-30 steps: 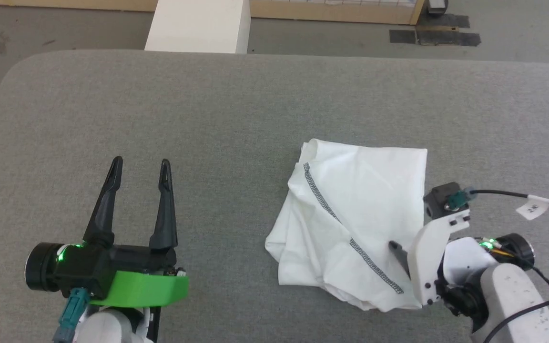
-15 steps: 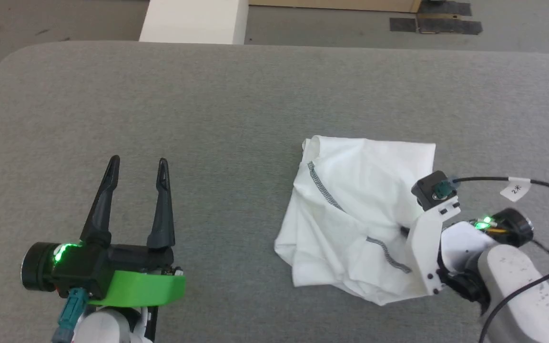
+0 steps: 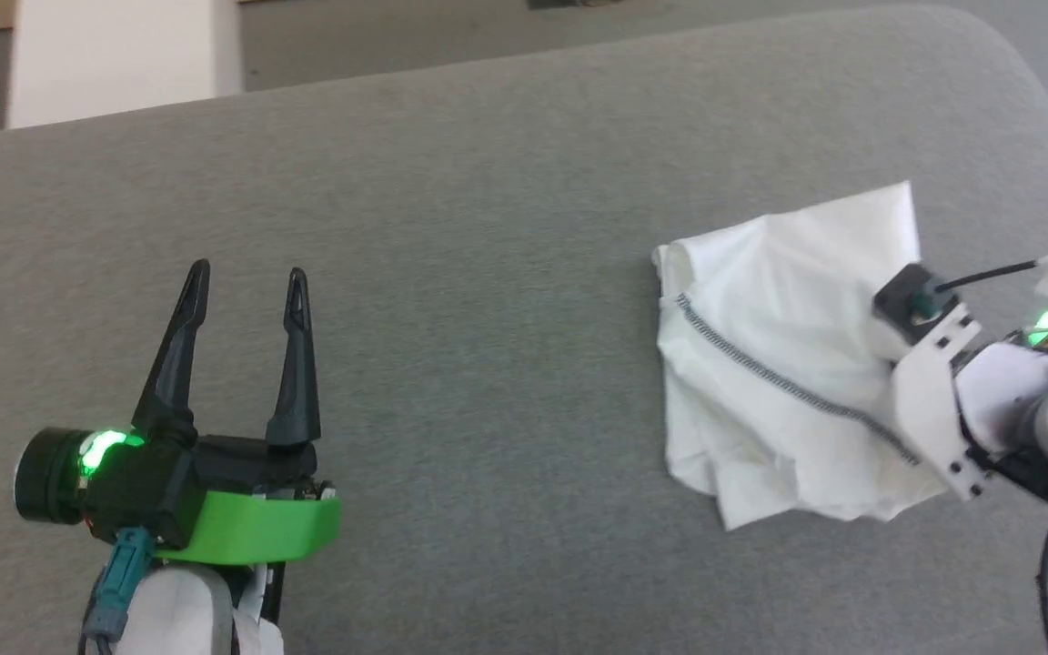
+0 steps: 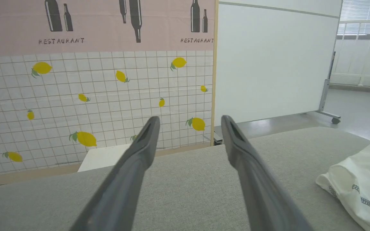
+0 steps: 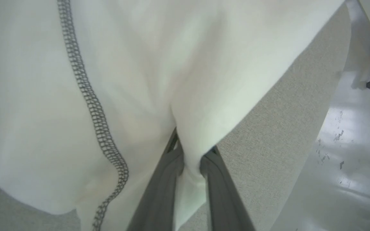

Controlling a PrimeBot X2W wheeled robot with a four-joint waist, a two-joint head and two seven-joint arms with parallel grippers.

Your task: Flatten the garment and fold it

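The garment [image 3: 779, 364] is a white shirt lying bunched on the right of the grey table, with a grey-black stitched seam [image 3: 760, 368] running diagonally across it. My right gripper [image 5: 193, 146] is shut on a pinched fold of the garment [image 5: 124, 64] near its right edge. In the head view the arm's white camera mount [image 3: 929, 409] hides those fingers. My left gripper [image 3: 248, 270] stands open over bare table far to the left, nothing between its fingers. In the left wrist view my left gripper [image 4: 190, 119] points across the table, and the garment [image 4: 361, 179] lies at the lower right.
The grey padded table [image 3: 488, 227] has a rounded far right corner. A white box [image 3: 115, 55] stands beyond its far edge at the left. A lemon-patterned tiled wall [image 4: 92, 96] and a white rolling partition [image 4: 268, 64] stand behind. A black cable [image 3: 988, 271] runs from the right wrist.
My right gripper has shut on a fold of the garment and pulled the cloth up at its right side. The head camera has turned, shifting the whole picture. The left gripper stays open.
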